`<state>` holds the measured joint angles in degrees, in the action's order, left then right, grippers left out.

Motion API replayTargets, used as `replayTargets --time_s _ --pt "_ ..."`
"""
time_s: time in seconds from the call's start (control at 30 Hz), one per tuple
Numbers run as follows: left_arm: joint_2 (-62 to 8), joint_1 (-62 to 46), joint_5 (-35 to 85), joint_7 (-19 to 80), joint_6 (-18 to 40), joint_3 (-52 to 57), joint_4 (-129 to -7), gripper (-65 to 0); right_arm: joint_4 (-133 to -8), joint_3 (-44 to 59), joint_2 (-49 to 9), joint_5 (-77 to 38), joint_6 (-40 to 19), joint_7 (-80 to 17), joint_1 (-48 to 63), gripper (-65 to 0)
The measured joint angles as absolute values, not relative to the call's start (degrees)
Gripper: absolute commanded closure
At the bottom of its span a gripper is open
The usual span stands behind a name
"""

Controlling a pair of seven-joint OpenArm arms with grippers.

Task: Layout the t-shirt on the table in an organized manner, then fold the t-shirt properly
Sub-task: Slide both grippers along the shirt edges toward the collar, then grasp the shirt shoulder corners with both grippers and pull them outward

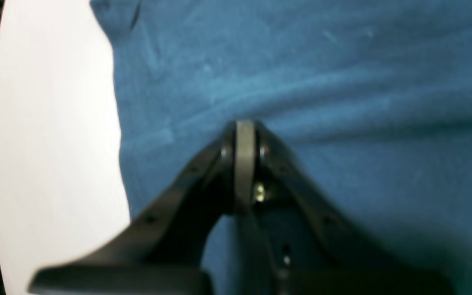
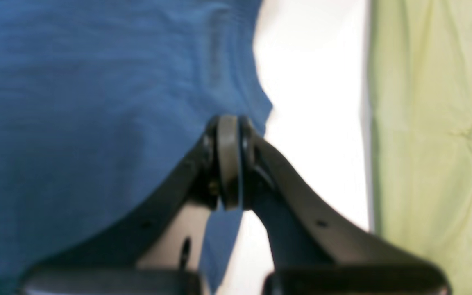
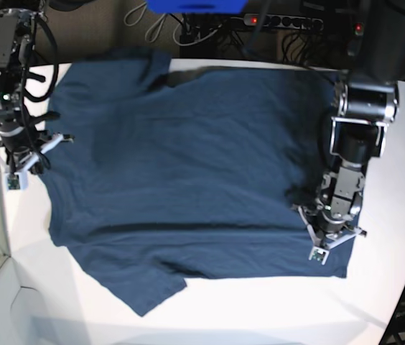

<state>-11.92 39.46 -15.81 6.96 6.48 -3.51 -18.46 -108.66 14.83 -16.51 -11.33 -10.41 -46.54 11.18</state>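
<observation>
surface: white table [image 3: 260, 302], curved edge at frame right | on it: 1 dark navy t-shirt [image 3: 188, 165], spread flat across frame centre, sleeves at upper left and lower left

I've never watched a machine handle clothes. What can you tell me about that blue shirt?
The shirt is plain dark blue, short-sleeved, and looks like soft cotton. It lies spread nearly flat on the white table, with some wrinkles, one sleeve toward the near edge and another at the far corner. The left hand and the right hand are each shut at opposite side edges of it.
</observation>
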Motion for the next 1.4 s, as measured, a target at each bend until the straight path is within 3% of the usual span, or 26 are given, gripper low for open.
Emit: replayTargets --time_s 0.27,0.47,0.73,0.87,1.03,1.4 --pt "-12.1 42.2 -15.6 7.7 7.3 -7.4 -17.7 0.0 -108.7 15.2 -16.4 -11.3 -10.4 -46.5 12.4 0.0" --pt "-10.9 40.3 -15.2 7.0 7.2 -7.4 -32.0 0.0 -107.7 10.5 -16.3 -11.6 -10.4 -46.6 9.9 0.0" --pt "-11.2 24.4 -15.2 27.6 7.7 -2.0 -58.0 0.0 -99.4 6.5 -15.8 -12.0 -10.4 -45.9 6.5 0.0" --pt "-11.5 15.5 -15.8 30.2 7.5 0.6 -67.5 0.0 -98.0 6.8 -15.1 -11.3 -10.4 -45.9 6.4 0.0" --pt "-12.8 7.5 -15.4 29.6 7.5 1.3 -69.5 0.0 -98.0 6.8 -15.1 -11.4 -10.4 -45.9 6.4 0.0" --pt "-14.0 5.4 -15.8 25.5 6.1 1.4 -67.3 0.0 -98.0 6.8 -15.0 -11.6 -10.4 -45.8 6.7 0.0"
